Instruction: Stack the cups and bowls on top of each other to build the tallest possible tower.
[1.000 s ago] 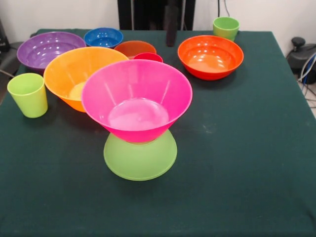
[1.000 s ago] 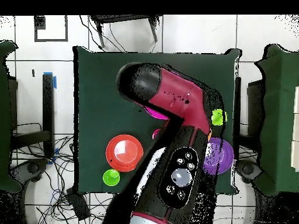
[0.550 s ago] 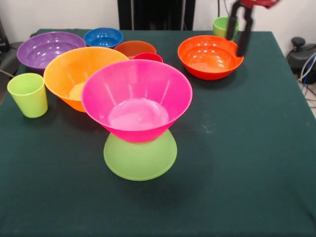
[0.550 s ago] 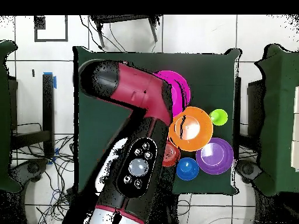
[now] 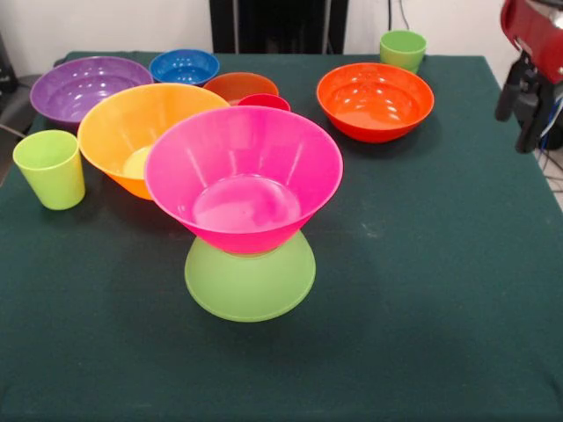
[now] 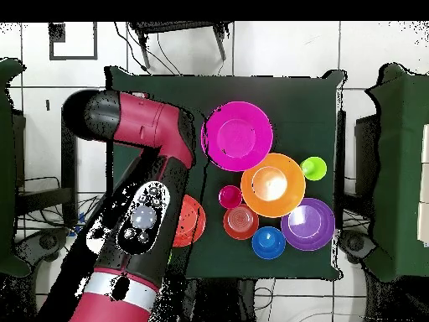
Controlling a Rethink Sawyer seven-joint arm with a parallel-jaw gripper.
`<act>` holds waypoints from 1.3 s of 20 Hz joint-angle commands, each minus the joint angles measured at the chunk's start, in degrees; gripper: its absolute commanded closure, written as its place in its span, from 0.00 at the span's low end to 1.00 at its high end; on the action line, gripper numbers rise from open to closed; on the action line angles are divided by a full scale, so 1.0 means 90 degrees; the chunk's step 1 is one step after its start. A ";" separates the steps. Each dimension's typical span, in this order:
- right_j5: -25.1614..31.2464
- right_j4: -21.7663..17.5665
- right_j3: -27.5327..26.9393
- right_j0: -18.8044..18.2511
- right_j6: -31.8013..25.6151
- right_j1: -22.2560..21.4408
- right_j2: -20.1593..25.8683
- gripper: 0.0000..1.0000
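Claw (image 5: 521, 98) empty, its two dark fingers parted, hangs off the table's (image 5: 440, 264) edge, well apart from the tower (image 5: 246, 211): a pink bowl (image 5: 244, 176) perched on an upturned lime bowl (image 5: 251, 286). The narrow contact looks tippy; any off-centre load could topple it. Orange bowl (image 5: 376, 99), still loose, sits nearest the claw. A sweeping arm (image 6: 151, 168) may clip crowded bowls or the green cup (image 5: 50, 169).
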 commanded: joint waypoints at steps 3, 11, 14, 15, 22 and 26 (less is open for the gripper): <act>-0.0531 0.0101 0.0481 0.0153 0.1439 0.0590 0.0371 0.00; -0.1343 0.0075 0.1979 0.0066 0.0803 -0.0033 0.0623 0.00; -0.1572 0.0064 0.2526 -0.0016 0.0607 -0.0356 0.0692 0.00; -0.1632 0.0056 0.2675 -0.0037 0.0558 -0.0447 0.0702 0.00; -0.2360 0.0014 0.3756 -0.0431 0.0100 -0.1011 0.1198 0.00; -0.2966 -0.0086 0.4294 -0.0747 -0.0031 -0.1157 0.1682 0.00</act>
